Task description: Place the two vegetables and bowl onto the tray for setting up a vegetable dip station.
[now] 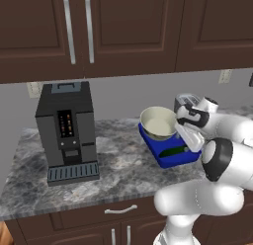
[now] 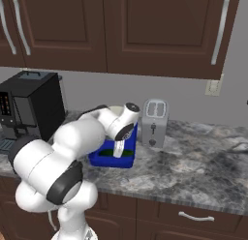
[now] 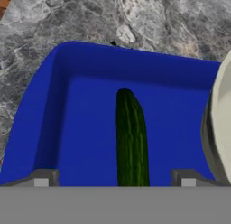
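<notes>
The shallow rectangular tray (image 3: 85,123) is a bright, saturated blue, darker along the inside of its raised rim. The slim cucumber (image 3: 131,142) lying in it is dark green with fine paler green streaks running lengthwise. The round deep bowl (image 1: 159,123) is cream-white inside and greyish-tan outside. The stone countertop (image 1: 123,165) is mottled grey with white and dark veining. The boxy coffee machine (image 1: 67,130) is charcoal black with small red and orange lights on its front. The two-slot toaster (image 2: 155,123) is silver-grey. The wooden cabinet doors (image 2: 164,31) are dark brown with brushed silver handles
</notes>
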Robot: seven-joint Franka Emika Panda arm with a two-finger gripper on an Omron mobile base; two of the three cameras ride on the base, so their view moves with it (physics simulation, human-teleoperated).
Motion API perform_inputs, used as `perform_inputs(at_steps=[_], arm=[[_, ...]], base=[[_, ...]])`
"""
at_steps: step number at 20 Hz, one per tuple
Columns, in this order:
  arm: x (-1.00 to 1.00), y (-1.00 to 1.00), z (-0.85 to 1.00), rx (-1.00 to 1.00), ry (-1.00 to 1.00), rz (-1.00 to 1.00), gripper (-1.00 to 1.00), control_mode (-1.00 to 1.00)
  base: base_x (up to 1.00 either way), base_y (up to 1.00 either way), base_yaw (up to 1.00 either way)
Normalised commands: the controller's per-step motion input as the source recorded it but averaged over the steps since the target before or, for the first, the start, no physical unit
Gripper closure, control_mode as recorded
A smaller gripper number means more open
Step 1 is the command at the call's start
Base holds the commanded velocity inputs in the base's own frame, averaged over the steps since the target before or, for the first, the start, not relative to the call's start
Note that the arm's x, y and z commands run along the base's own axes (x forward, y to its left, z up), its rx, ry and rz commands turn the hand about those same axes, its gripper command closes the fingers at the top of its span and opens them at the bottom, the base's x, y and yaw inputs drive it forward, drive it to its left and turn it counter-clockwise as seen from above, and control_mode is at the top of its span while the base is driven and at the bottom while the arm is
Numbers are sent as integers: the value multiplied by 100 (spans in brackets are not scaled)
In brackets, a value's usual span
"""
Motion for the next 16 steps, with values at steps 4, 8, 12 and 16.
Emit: perform_inputs(at_steps=[4,8,12,16], arm=[[-36,0,29,0,0,-5,-100,-100],[-44,0,25,0,3,-20,-100,-100],[-39,0,23,0,7,-24,-100,-100],[-37,3,16,-4,12,-31,-100,-100]], base=[[0,0,0],[0,0,0],[0,0,0],[0,0,0]])
